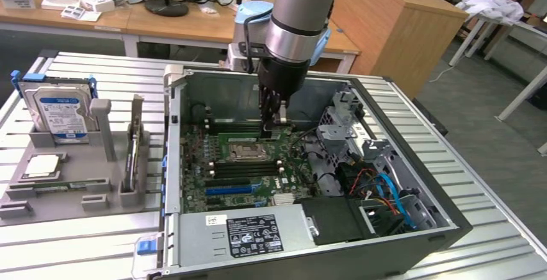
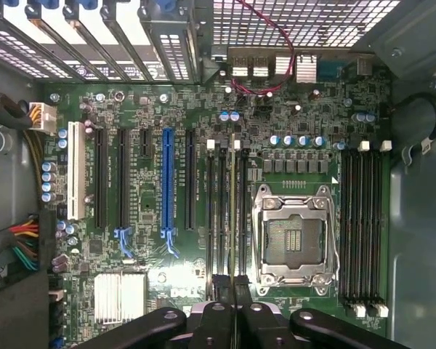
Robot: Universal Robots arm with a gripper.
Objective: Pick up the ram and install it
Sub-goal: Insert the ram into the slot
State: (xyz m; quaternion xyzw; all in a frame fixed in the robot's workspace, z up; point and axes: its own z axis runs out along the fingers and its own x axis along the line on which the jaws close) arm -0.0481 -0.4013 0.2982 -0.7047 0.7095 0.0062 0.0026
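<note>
Here, treat the step in hand as seating the ram [image 2: 232,211], judging by the low reach of the arm [image 1: 295,30] inside the computer case [image 1: 444,229]. Read all clock directions on the exterior view, taking the processor socket [image 1: 242,152] as dial centre. Find the gripper [image 1: 275,121] at about one o'clock from that socket, reaching down over the motherboard [image 2: 203,116], with fingers [image 2: 219,291] clamped shut on the ram. Locate the ram edge-on between those fingers, held above the bank of black memory slots [image 2: 211,211] between the socket and the blue expansion slot [image 2: 167,182]; not yet in the slot, still held in the air. Confirm the ram's long edge parallel to the chosen slot, not straddling a neighbour. Check both ends against the white latch tabs [image 2: 237,145] at the slot ends. Apply force straight down, evenly along the length, without rocking. Hold the clamp firm during the press to prevent pivoting about the fingertips. Expect little give from so thin and stiff a board; stop at any sign of bowing or tilt. Avoid sideways drift inward toward dial centre, onto the socket's contact field. Mind the red and blue cables [image 1: 385,187] at about four o'clock, a possible snag for the arm. Disregard the hard drive [image 1: 60,110] between nine and ten o'clock, well apart on the grey rack [image 1: 102,120] outside the case.
</note>
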